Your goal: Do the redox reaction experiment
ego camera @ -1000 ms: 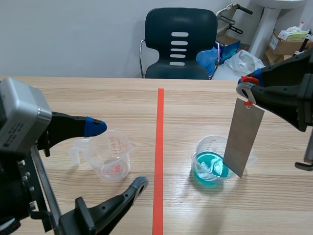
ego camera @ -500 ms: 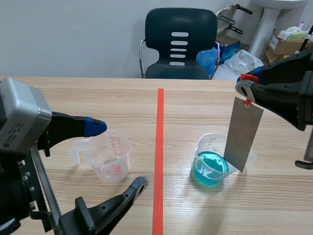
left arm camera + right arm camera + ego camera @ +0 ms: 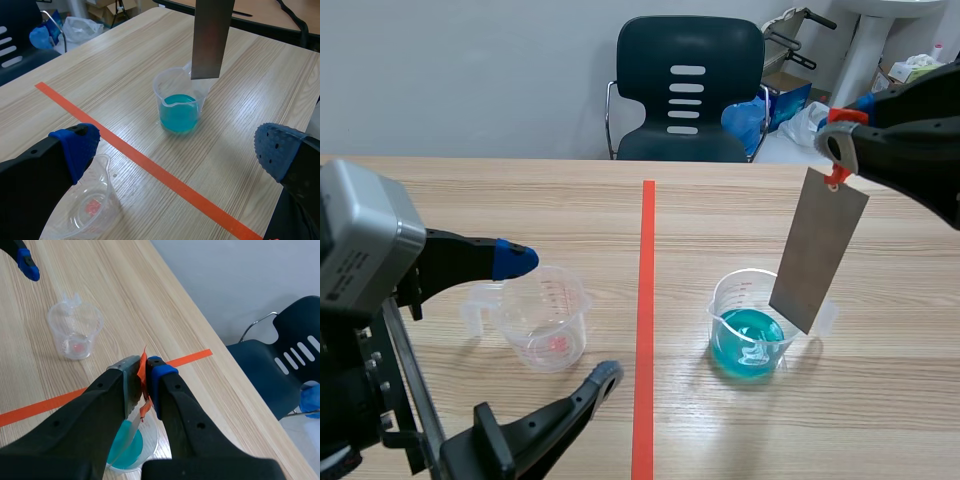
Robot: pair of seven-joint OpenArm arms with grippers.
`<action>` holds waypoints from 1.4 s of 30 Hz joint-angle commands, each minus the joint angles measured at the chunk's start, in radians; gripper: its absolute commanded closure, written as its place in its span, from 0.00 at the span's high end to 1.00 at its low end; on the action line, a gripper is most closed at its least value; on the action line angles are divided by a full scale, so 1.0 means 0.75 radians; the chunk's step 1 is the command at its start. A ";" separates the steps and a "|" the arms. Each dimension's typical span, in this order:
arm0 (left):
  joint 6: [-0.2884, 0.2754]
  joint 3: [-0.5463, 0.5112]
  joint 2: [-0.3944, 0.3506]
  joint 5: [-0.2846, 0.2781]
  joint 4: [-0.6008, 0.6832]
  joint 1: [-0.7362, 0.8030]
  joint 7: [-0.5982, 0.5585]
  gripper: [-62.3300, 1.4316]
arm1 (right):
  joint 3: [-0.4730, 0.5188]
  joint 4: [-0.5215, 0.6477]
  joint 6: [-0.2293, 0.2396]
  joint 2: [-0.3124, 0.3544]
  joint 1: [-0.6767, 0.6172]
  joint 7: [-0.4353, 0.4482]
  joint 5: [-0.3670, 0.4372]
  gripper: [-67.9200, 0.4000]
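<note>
The metal plate (image 3: pixel 817 250) is now lifted out of the blue liquid (image 3: pixel 748 338); it hangs nearly upright, its lower edge just above the beaker (image 3: pixel 725 305) on the right half of the bench (image 3: pixel 880 420). The right fingers (image 3: pixel 161 377) are clamped on the red tie at its top; the left fingers (image 3: pixel 512 260) are wide apart, well away

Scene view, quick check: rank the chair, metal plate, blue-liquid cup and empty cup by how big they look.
1. chair
2. metal plate
3. blue-liquid cup and empty cup: they look alike, so they are not ranked
</note>
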 commanded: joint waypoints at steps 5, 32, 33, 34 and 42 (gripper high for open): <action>0.002 0.003 0.006 -0.013 0.016 -0.007 -0.018 1.00 | 0.049 0.013 0.009 0.104 0.013 0.020 0.142 0.02; 0.003 0.003 0.006 -0.003 0.016 -0.007 0.012 1.00 | 0.203 -0.033 -0.049 0.329 0.010 -0.018 0.452 0.02; 0.003 0.003 0.006 -0.003 0.016 -0.007 0.012 1.00 | 0.203 -0.040 -0.049 0.329 0.010 -0.013 0.452 0.02; 0.003 0.003 0.006 -0.003 0.016 -0.007 0.012 1.00 | 0.203 -0.050 -0.053 0.329 0.010 -0.008 0.452 0.02; 0.003 0.003 0.006 -0.003 0.016 -0.007 0.012 1.00 | 0.203 -0.113 -0.063 0.329 0.010 0.035 0.452 0.02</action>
